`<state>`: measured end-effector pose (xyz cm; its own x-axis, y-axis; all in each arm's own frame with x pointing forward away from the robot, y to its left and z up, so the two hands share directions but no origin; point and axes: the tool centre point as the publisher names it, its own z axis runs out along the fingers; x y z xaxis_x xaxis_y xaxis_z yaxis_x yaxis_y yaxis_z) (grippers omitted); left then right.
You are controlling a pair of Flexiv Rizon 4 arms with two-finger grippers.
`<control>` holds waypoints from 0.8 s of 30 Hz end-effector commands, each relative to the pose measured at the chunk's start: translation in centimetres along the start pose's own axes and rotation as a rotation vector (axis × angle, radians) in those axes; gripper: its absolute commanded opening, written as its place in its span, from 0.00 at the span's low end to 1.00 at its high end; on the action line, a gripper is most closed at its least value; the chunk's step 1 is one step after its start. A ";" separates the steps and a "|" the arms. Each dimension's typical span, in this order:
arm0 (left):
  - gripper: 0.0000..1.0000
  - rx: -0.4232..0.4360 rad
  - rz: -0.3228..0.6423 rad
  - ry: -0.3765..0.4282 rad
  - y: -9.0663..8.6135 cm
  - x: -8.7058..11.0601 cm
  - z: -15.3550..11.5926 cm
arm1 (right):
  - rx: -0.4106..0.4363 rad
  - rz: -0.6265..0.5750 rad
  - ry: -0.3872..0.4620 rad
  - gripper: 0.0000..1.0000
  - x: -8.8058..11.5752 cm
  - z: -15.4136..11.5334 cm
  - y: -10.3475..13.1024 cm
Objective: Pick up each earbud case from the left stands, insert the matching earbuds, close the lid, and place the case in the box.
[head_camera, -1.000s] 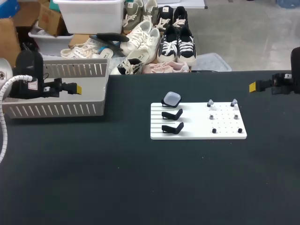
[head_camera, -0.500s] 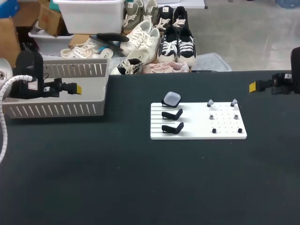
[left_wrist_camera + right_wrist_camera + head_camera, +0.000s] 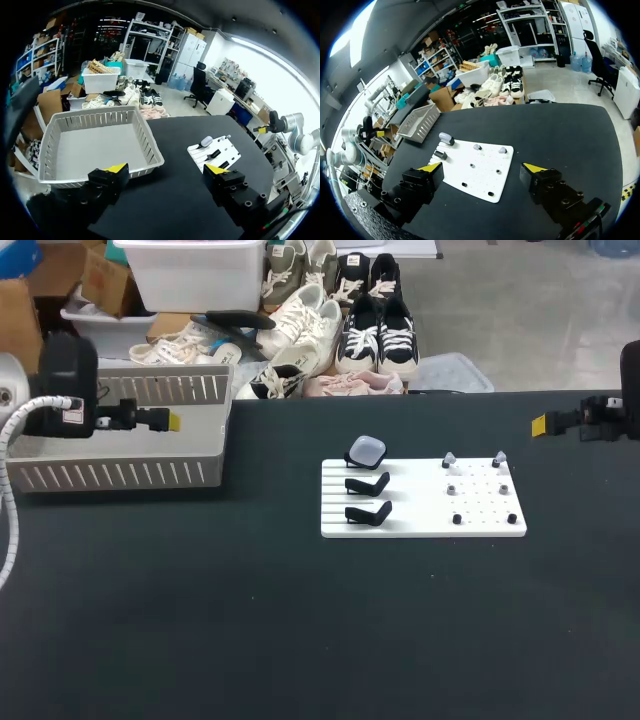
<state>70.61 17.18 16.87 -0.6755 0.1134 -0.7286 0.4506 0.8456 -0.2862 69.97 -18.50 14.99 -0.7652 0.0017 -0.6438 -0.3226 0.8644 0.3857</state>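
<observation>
Here the left gripper [image 3: 166,170], fingers [image 3: 116,169] apart, hangs near the box [image 3: 95,117]; the right gripper [image 3: 483,167] gapes too.

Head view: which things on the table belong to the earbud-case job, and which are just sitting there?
Job:
- earbud case
- two pale earbuds
- white board holding them
- grey slotted box

Sitting there:
- two empty black stands
- dark pegs on the board
</observation>
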 end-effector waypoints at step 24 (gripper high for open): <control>1.00 0.422 0.621 -0.071 -4.8 -5.6 7.8 | -0.003 -0.001 0.002 1.00 0.0 0.0 -0.1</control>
<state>75.28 9.66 18.43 -0.2158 0.4621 -0.8601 0.8890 0.4573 0.0226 69.98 -18.49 14.99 -0.7652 0.0018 -0.6438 -0.3225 0.8644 0.3857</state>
